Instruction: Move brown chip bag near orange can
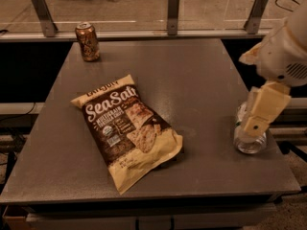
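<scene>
The brown chip bag (128,131) lies flat on the grey table (192,71), left of centre and towards the front, with its "Sea Salt" lettering facing up. The orange can (88,41) stands upright at the table's far left corner, well apart from the bag. My gripper (261,110), a cream-coloured piece below the white arm (283,51), hangs at the table's right edge, far to the right of the bag. It holds nothing that I can see.
A silver-white can (250,139) lies on its side at the table's right edge, partly hidden behind my gripper. A rail with metal posts (173,11) runs behind the table. The table's front edge is just below the bag.
</scene>
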`<state>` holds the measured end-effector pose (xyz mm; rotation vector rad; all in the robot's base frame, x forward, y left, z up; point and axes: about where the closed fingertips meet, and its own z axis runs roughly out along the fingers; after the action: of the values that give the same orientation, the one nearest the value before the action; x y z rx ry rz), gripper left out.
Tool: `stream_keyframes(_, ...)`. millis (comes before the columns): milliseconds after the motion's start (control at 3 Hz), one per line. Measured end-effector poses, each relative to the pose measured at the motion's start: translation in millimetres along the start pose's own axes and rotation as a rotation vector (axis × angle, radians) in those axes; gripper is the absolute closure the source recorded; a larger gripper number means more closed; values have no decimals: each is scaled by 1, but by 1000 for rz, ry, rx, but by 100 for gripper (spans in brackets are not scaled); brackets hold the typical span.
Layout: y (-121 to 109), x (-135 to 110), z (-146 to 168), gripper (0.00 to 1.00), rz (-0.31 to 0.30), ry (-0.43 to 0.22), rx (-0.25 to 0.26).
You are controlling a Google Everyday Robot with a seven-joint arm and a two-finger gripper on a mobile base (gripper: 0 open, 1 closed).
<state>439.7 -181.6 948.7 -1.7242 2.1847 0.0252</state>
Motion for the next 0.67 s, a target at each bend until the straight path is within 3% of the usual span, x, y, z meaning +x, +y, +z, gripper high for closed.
stream_keyframes(667,41,-94,82,0,-116,-164,-116)
